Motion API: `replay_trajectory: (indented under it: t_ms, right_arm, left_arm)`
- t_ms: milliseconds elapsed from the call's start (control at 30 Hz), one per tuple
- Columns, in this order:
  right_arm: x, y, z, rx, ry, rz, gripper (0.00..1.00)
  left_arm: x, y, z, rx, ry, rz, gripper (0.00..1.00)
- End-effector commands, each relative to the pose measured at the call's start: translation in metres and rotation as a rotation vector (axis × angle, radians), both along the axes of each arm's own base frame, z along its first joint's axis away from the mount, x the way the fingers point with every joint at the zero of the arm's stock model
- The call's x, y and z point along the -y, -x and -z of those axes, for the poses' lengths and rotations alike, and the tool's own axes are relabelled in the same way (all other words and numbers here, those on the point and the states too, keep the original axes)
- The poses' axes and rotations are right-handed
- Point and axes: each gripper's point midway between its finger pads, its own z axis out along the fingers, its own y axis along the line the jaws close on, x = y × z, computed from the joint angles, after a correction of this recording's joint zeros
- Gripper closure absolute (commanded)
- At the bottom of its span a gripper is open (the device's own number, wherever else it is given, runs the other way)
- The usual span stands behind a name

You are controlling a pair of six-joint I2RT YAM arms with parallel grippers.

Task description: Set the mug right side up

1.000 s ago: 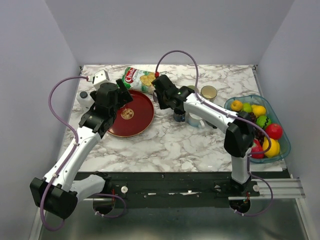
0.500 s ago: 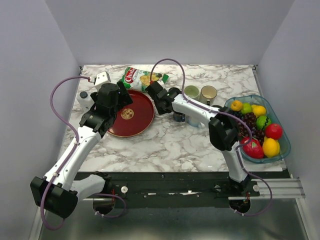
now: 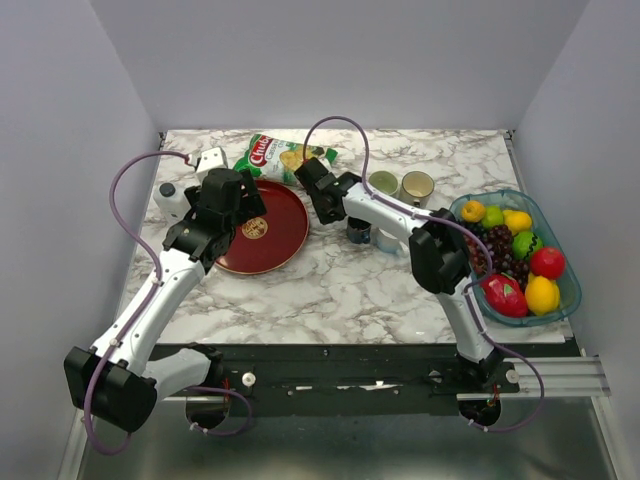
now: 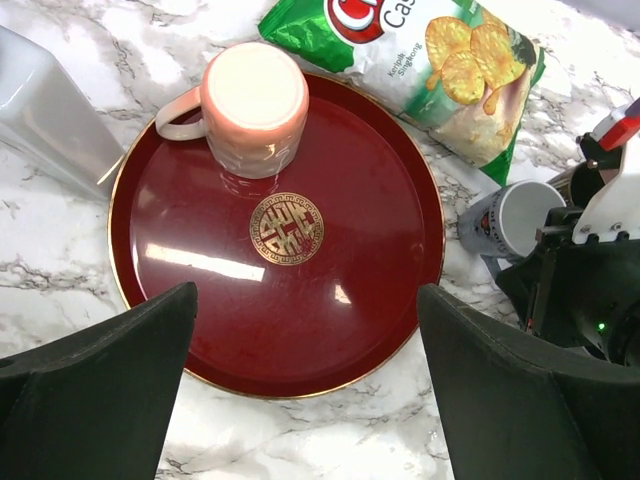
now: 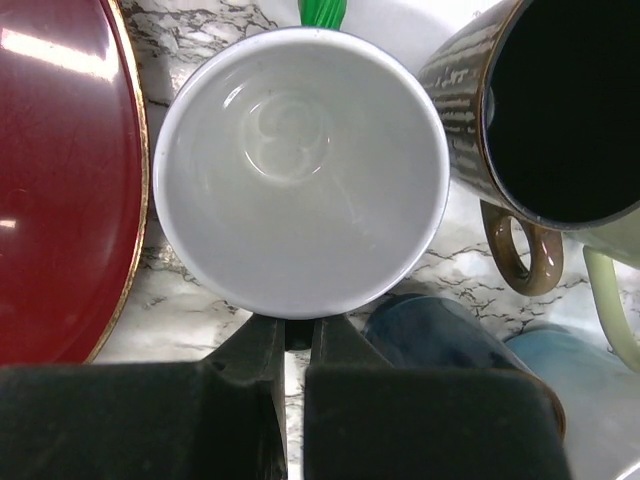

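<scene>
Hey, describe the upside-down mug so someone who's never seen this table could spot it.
Find the round red tray with the gold emblem. Near its rim stands a pale pink mug. The only mug on the tray, it sits bottom up.

- Your left arm [image 3: 150, 300] reaches forward over the table, bent at the elbow, with the wrist tipped downward.
- Your left gripper [image 4: 307, 296] hangs with its fingers spread wide, holding nothing.
- Your right arm [image 3: 385, 212] bends at the elbow and stretches leftward.
- Your right gripper [image 5: 297, 345] has its fingers pinched together, holding nothing.
</scene>
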Motion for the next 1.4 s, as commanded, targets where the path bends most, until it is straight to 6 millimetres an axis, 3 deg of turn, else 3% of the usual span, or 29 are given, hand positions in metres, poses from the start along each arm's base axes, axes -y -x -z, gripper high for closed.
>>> replay_trajectory:
  t_ms: [0,67,167,267,400,500,533,633,667,700,733,767,833,900,1133,1233,1367]
  right_arm:
    - [-0.003,-0.005,0.009,-0.030,0.007,-0.002,0.78]
    - [-0.005,-0.006,0.003,-0.040,-0.012,0.003,0.59]
    - [-0.007,-0.007,-0.005,-0.042,-0.024,0.003,0.43]
    - [-0.006,-0.006,-0.013,-0.046,-0.034,0.012,0.35]
    - [-0.005,-0.003,-0.032,-0.033,-0.058,0.011,0.26]
    - [-0.004,0.001,-0.059,-0.004,-0.098,0.004,0.21]
    - [-0.003,0.002,-0.078,0.019,-0.127,0.001,0.20]
    - [0.002,0.008,-0.097,0.040,-0.153,0.001,0.16]
    - [0.003,0.009,-0.120,0.082,-0.190,-0.001,0.16]
    - [0.005,0.011,-0.129,0.101,-0.204,-0.007,0.14]
    - [0.013,0.015,-0.122,0.100,-0.181,0.003,0.14]
    - [0.017,0.016,-0.149,0.164,-0.224,0.006,0.13]
    - [0.030,0.022,-0.150,0.189,-0.208,0.016,0.12]
    - [0.038,0.026,-0.170,0.236,-0.234,0.022,0.11]
    - [0.053,0.045,-0.172,0.215,-0.240,0.023,0.11]
    - [0.053,0.052,-0.165,0.180,-0.237,0.009,0.11]
    - [0.055,0.056,-0.160,0.159,-0.230,0.012,0.11]
  left_arm:
    - [0.001,0.005,0.013,-0.041,-0.020,0.028,0.01]
    - [0.003,0.004,0.016,-0.051,-0.022,0.040,0.01]
    - [0.004,0.003,0.020,-0.061,-0.030,0.048,0.01]
    - [0.004,0.002,0.025,-0.074,-0.048,0.054,0.01]
    - [0.001,-0.002,0.033,-0.090,-0.110,0.067,0.01]
    - [-0.003,-0.011,0.038,-0.099,-0.207,0.105,0.01]
    - [-0.003,-0.014,0.043,-0.112,-0.240,0.131,0.01]
    - [0.001,-0.025,0.052,-0.126,-0.327,0.267,0.01]
    - [-0.002,-0.029,0.054,-0.125,-0.339,0.274,0.01]
    - [-0.004,-0.034,0.054,-0.115,-0.354,0.291,0.01]
    - [-0.015,-0.039,0.059,-0.127,-0.342,0.284,0.01]
    - [-0.011,-0.042,0.062,-0.120,-0.315,0.333,0.01]
    - [-0.022,-0.053,0.065,-0.103,-0.300,0.353,0.01]
    - [-0.020,-0.063,0.065,-0.076,-0.286,0.393,0.01]
    - [-0.034,-0.106,0.096,-0.146,-0.345,0.480,0.01]
    - [-0.046,-0.130,0.092,-0.132,-0.390,0.436,0.01]
    - [-0.058,-0.147,0.086,-0.133,-0.437,0.408,0.01]
